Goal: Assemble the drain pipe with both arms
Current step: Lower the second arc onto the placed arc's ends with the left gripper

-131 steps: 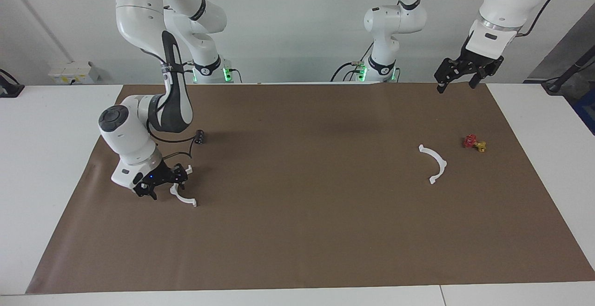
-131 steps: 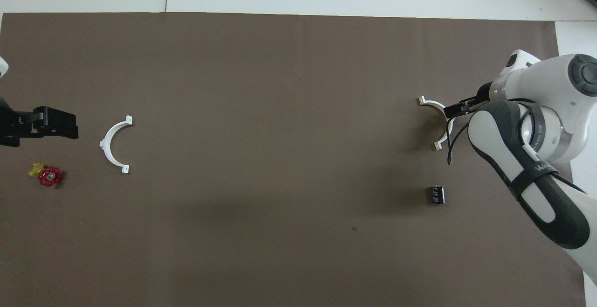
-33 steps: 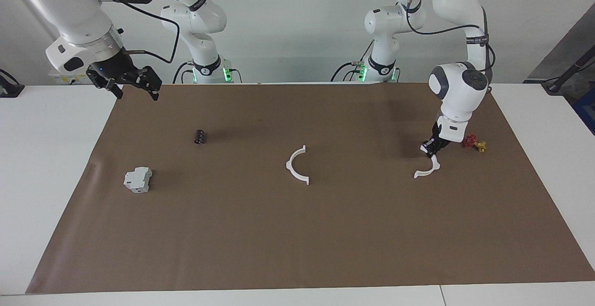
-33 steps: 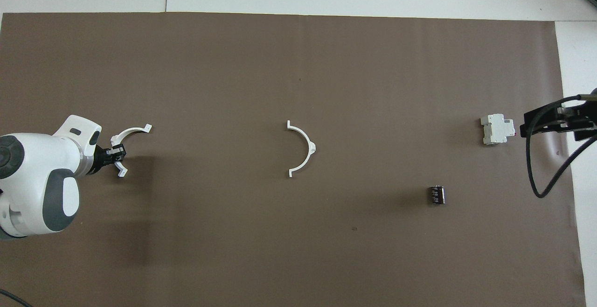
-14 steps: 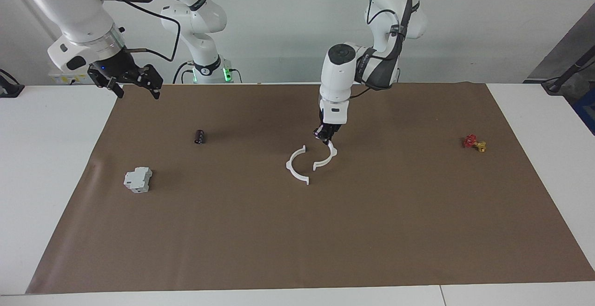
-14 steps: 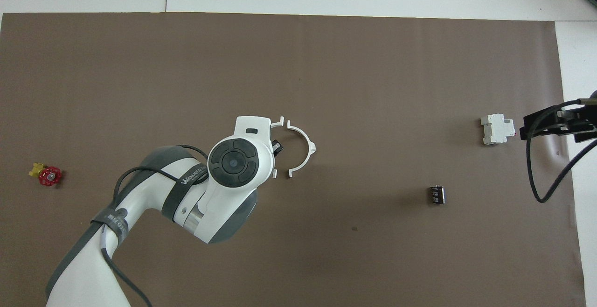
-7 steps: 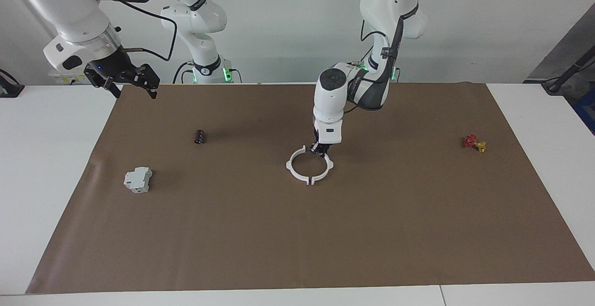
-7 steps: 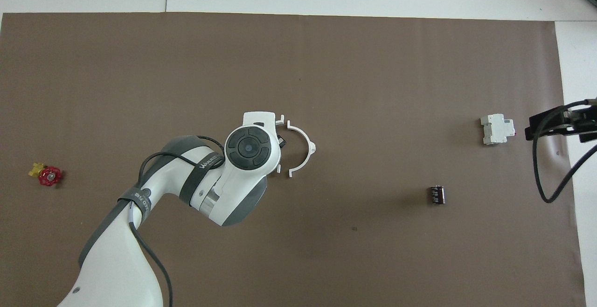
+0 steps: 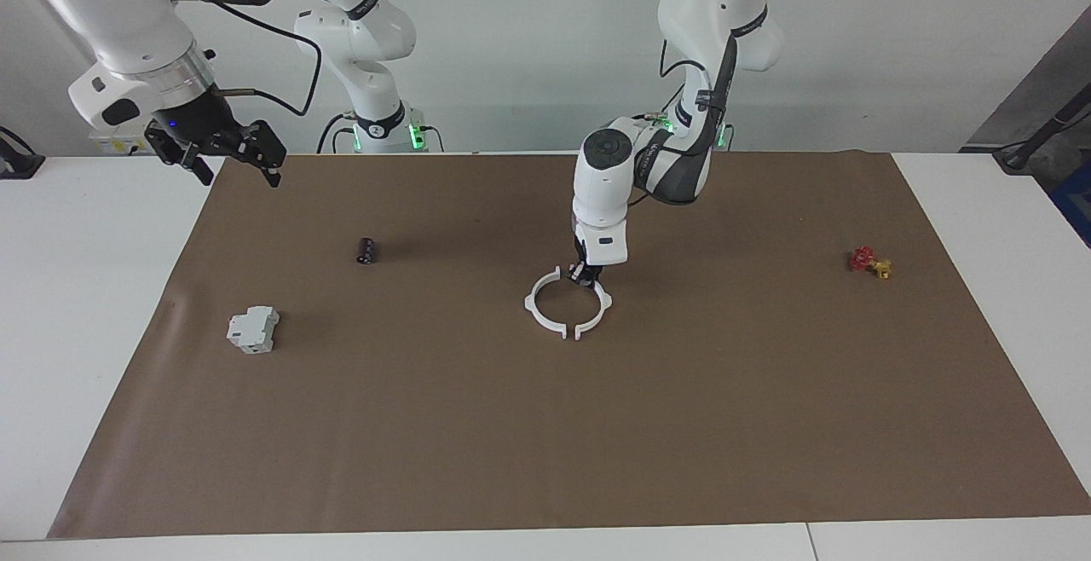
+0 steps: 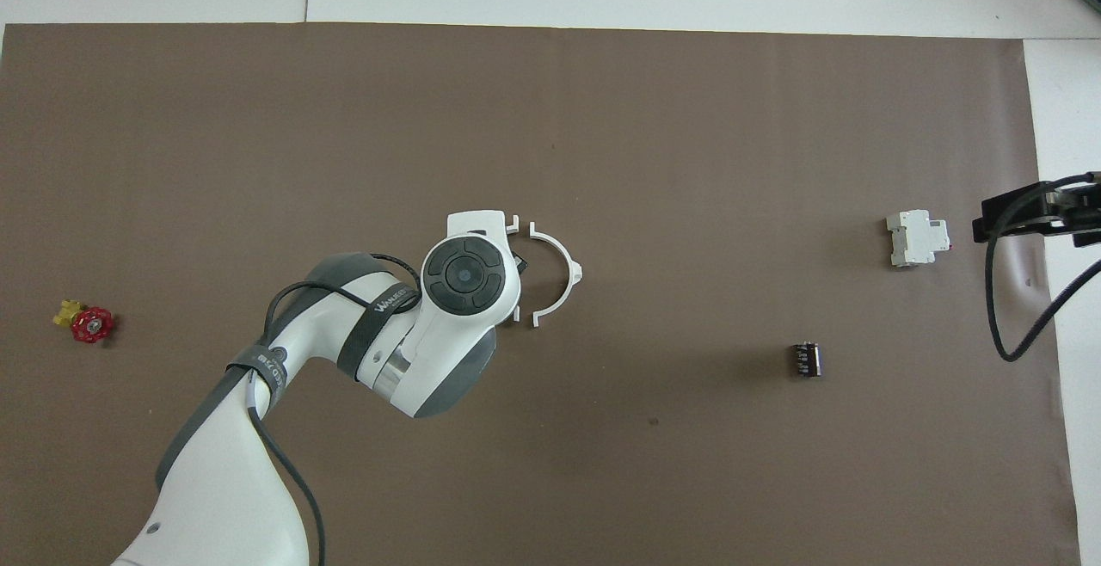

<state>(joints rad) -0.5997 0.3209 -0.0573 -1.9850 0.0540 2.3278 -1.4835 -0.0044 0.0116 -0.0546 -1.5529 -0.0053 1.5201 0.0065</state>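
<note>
Left gripper (image 9: 585,275) points down, clamping drain pipe (image 9: 597,309) half at mid-table.

A brown mat (image 9: 545,425) covers most of a white table (image 9: 85,288). Toward the right arm's end of the table, a small white blocky device (image 9: 253,330) lies on the mat. A small black cylinder (image 9: 366,251) lies nearer to the robots than it. Well apart, toward the left arm's end, sits a small red-and-yellow valve (image 9: 869,262).
</note>
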